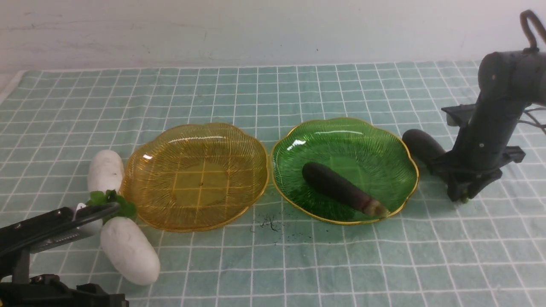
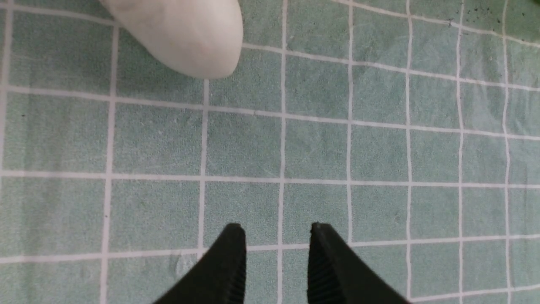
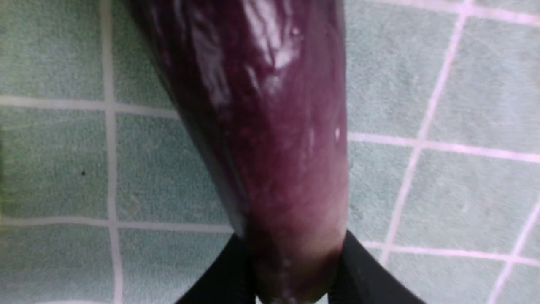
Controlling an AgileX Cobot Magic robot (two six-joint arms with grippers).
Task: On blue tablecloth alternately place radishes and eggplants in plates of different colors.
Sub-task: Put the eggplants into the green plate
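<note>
On the blue tablecloth (image 1: 298, 85) stand an amber plate (image 1: 140, 170), empty, and to its right a green plate (image 1: 396, 153) with one eggplant (image 1: 339, 187) lying in it. Two radishes lie left of the amber plate, one farther back (image 1: 105, 170) and one nearer (image 1: 128, 249), their green leaves meeting. My left gripper (image 1: 100, 217) hovers over bare cloth, open and empty (image 2: 276, 228); a radish end (image 2: 181, 33) shows ahead of it. My right gripper (image 1: 457, 187) is shut on the narrow end of the second eggplant (image 1: 422, 145) right of the green plate; the right wrist view shows the eggplant (image 3: 270, 105) between the jaws (image 3: 293, 238).
Dark crumbs (image 1: 268, 222) lie on the cloth between the plates' front edges. A pale wall (image 1: 256, 30) rises behind the cloth's far edge. The cloth's left edge (image 1: 13, 85) shows at the far left.
</note>
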